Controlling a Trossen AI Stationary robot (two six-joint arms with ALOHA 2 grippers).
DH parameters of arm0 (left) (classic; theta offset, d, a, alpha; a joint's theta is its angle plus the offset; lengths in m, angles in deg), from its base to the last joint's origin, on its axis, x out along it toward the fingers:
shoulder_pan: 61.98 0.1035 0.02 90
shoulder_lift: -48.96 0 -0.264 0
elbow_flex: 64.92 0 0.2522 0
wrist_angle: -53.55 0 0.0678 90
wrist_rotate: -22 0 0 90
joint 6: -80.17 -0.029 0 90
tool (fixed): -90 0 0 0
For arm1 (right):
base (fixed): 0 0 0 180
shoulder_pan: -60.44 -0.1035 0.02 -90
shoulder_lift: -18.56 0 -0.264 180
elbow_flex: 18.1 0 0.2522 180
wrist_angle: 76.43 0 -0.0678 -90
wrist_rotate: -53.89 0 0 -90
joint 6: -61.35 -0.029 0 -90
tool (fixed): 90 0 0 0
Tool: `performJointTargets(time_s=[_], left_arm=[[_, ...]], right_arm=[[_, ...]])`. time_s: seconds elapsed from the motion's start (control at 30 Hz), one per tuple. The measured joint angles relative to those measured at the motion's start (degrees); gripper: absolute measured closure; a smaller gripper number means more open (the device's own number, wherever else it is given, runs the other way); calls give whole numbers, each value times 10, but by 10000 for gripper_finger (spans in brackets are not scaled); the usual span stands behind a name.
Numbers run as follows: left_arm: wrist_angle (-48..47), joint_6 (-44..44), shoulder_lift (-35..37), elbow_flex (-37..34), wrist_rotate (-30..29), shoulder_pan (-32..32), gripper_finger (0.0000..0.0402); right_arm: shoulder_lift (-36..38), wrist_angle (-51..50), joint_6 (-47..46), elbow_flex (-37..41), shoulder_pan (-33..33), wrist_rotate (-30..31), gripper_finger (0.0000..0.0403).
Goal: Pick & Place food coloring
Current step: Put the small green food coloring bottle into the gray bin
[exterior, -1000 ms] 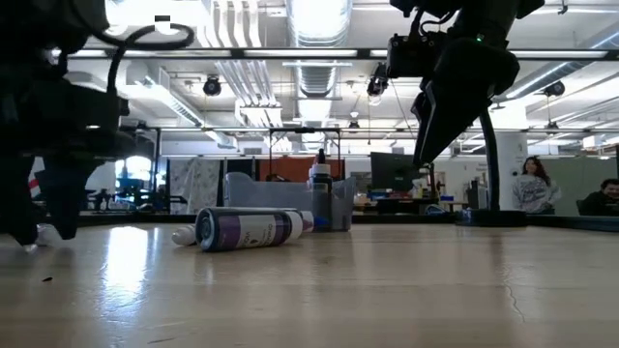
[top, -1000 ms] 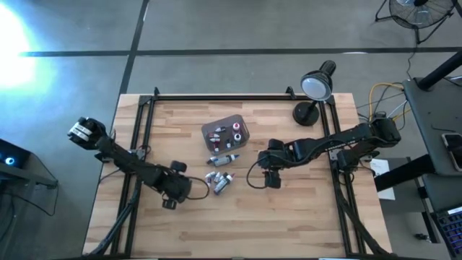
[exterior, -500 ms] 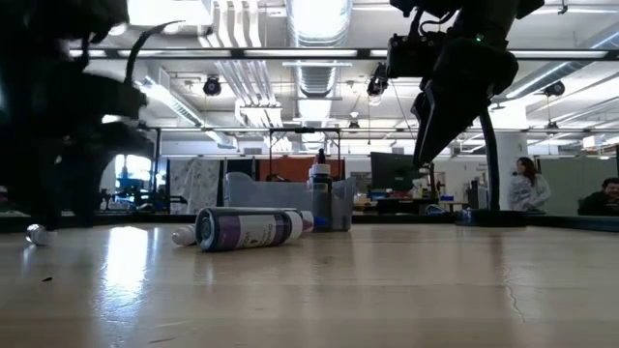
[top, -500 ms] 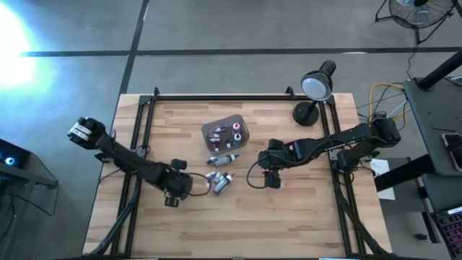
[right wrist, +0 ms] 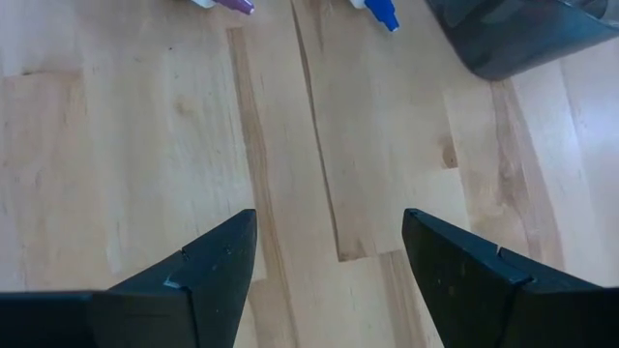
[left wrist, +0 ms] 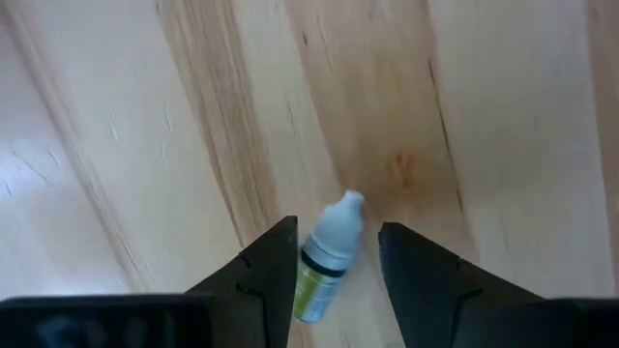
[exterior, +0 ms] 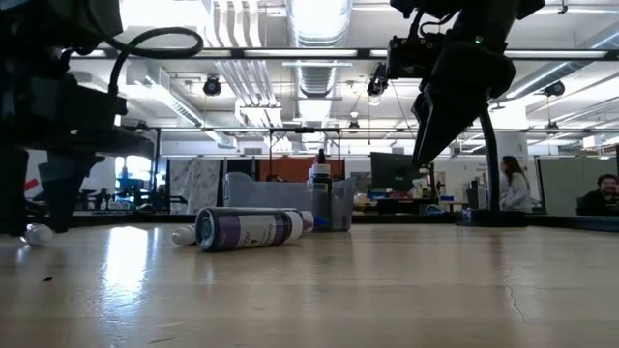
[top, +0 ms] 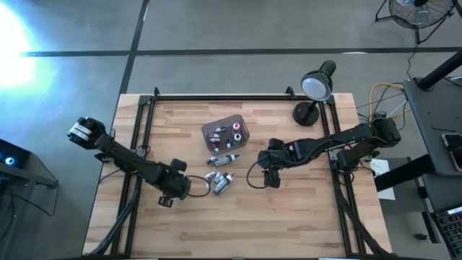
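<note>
A small food coloring bottle (left wrist: 327, 259) with a white cap and green label lies on its side on the wood. My left gripper (left wrist: 337, 232) points down over it, open, one finger on each side; the low view shows its white cap (exterior: 37, 233) at table level between the fingers. More food coloring bottles (top: 221, 180) lie loose at the table's middle, among them a purple-labelled one (exterior: 247, 229). Others stand in a grey square tub (top: 225, 133). My right gripper (top: 271, 179) hangs open above bare wood, to the right of the loose bottles. My left gripper comes from above with its fingers across the lying bottle. One finger (left wrist: 276, 266) hides the edge of the bottle's body (left wrist: 311, 290), and I cannot tell whether it touches. A gap shows between the bottle and the other finger.
A black desk lamp (top: 316, 90) stands at the table's far right corner. Black frame rails (top: 137, 155) run along the left and right sides. In the right wrist view a purple cap (right wrist: 237, 5), a blue cap (right wrist: 385, 17) and the tub's corner (right wrist: 522, 34) lie ahead of the fingers.
My left gripper has turned a little about its wrist over the green-labelled bottle and stayed nearly in place. The bottle's cap stays at table level between the fingers.
</note>
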Motion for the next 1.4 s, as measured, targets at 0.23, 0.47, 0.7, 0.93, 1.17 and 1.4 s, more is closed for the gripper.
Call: performJointTargets(time_s=[0.23,0.47,0.7,0.93,1.17,1.4], left_arm=[[9,-25,0,-16,1,0,276],[9,-35,0,-24,13,1,282],[29,-32,-1,-25,11,1,319],[37,-26,-1,-25,15,1,326],[43,45,1,-9,15,12,327],[84,179,49,35,-119,75,327]], right_arm=[[0,0,0,1,0,1,149],[0,0,0,1,0,1,149],[0,0,0,1,0,1,149],[0,0,0,3,0,1,149],[0,0,-9,3,0,1,149],[27,3,-47,3,0,50,164]])
